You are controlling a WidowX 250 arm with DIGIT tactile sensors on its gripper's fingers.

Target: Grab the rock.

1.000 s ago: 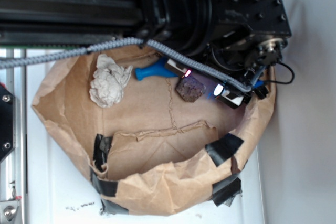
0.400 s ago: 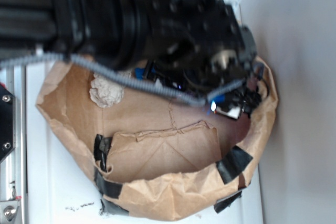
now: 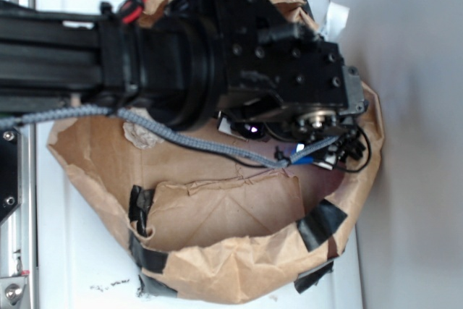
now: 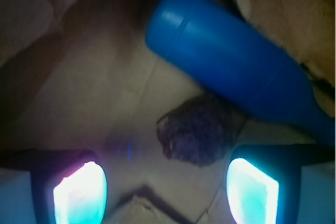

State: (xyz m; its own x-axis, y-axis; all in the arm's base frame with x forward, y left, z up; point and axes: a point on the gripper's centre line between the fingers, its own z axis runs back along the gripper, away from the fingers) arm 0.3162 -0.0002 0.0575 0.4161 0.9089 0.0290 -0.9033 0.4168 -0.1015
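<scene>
jaws spread wide, empty | rock [image 4: 197, 129] lies just ahead, nearer your right pad [image 4: 251, 190], touching blue bottle [image 4: 236, 61] | likely hard, rough, grippy, modest weight | pinch its opposite flanks

From the wrist, the gripper [image 4: 165, 195] stands spread, with bare paper between its glowing pads [image 4: 79, 192]. The rock [image 4: 197, 129] lies just ahead, nearer the right-hand pad in this picture. The blue bottle [image 4: 236, 61] presses against the rock's far side, blocking that way. Seen from outside, the bag [image 3: 239, 265] walls ring everything, and the arm [image 3: 217, 56] covers the middle.
</scene>
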